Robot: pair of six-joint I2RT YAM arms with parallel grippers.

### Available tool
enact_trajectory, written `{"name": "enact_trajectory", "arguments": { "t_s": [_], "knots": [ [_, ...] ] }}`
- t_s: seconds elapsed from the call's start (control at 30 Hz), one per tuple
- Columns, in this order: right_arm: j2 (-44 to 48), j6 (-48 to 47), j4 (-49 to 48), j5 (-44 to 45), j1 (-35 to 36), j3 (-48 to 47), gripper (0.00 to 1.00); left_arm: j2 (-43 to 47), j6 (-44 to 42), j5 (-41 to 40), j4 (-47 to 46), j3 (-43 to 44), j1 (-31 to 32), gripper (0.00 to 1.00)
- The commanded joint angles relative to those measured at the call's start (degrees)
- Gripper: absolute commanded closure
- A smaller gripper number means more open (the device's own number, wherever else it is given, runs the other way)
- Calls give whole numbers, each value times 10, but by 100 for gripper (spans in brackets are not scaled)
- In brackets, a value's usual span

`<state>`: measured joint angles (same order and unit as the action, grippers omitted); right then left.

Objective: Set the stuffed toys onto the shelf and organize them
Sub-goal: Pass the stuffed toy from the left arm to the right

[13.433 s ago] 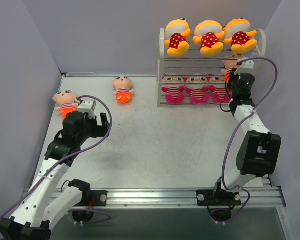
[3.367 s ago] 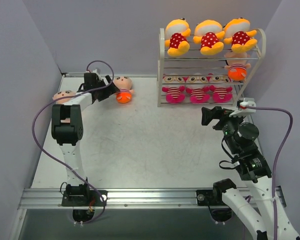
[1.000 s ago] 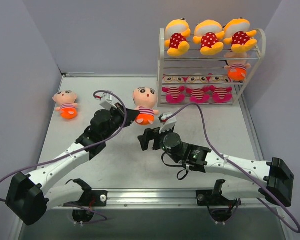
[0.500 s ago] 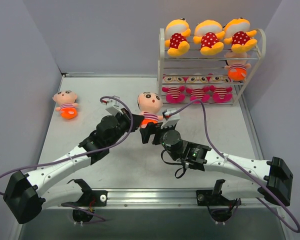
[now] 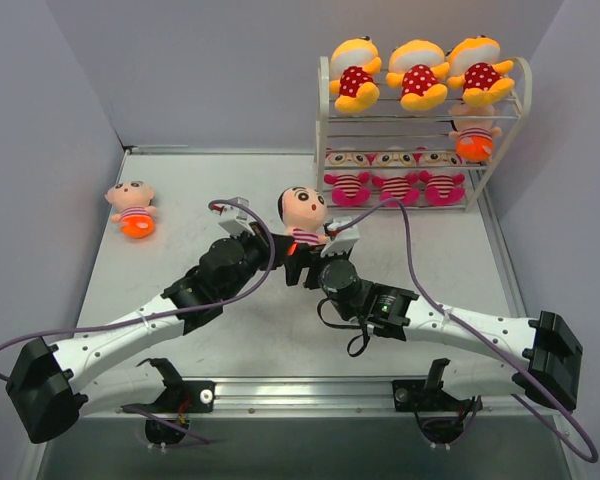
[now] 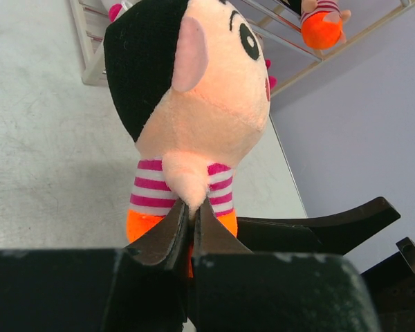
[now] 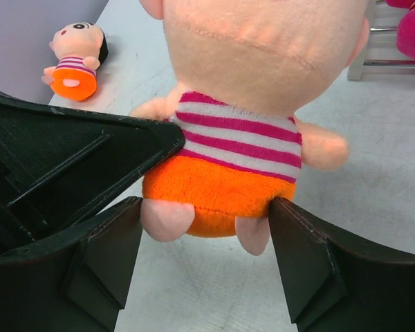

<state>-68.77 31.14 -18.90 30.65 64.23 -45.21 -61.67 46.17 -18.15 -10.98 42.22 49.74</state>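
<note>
A peach-faced stuffed toy [image 5: 305,212] with a striped shirt and orange bottom hangs upright above the table's middle. My left gripper [image 6: 191,207] is shut on one small arm of this toy [image 6: 200,97]. My right gripper [image 7: 206,228] is open, its fingers [image 7: 301,263] on either side of the orange bottom [image 7: 221,194] and just touching it. Another peach-faced toy [image 5: 130,207] lies at the far left of the table. The white shelf [image 5: 323,130] holds three yellow-orange toys [image 5: 417,72] on top, one peach-faced toy [image 5: 470,135] in the middle and three pink-striped toys [image 5: 393,177] at the bottom.
The two arms cross close together at the table's middle, my left gripper [image 5: 280,245] right beside my right gripper [image 5: 305,255]. Grey walls close in the left, back and right sides. A metal rail [image 5: 300,392] runs along the near edge.
My left arm has carried the toy rightward and nearer, turning it upright. My right gripper has moved in under it, and its jaws have opened around the orange bottom.
</note>
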Motion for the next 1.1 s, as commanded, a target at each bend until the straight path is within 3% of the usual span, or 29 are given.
{"name": "enact_trajectory", "arguments": {
  "t_s": [0.0, 0.13, 0.53, 0.67, 0.77, 0.83, 0.93, 1.07],
  "knots": [
    [-3, 7, -11, 23, 2, -19, 29, 6, -13, -7, -41, 13, 12, 98],
    [0, 1, -5, 27, 2, -22, 39, 6, -8, -6, -41, 12, 19, 98],
    [26, -34, 9, 42, 0, -13, 93, 6, -26, -35, -57, -6, 47, 97],
    [29, -60, 31, 31, 1, -20, 100, 10, -29, -37, -51, 0, 47, 97],
    [40, -77, 58, 24, 0, -20, 100, 24, -35, -34, -29, 8, 46, 80],
    [54, -86, 71, 20, 0, -17, 100, 31, -45, -34, -13, 15, 45, 58],
    [77, -95, 97, 20, 0, -10, 100, 44, -68, -35, 23, 37, 37, 42],
    [101, -119, 145, 25, -1, -12, 100, 62, -85, -3, 79, 78, 4, 30]
  ]
}}
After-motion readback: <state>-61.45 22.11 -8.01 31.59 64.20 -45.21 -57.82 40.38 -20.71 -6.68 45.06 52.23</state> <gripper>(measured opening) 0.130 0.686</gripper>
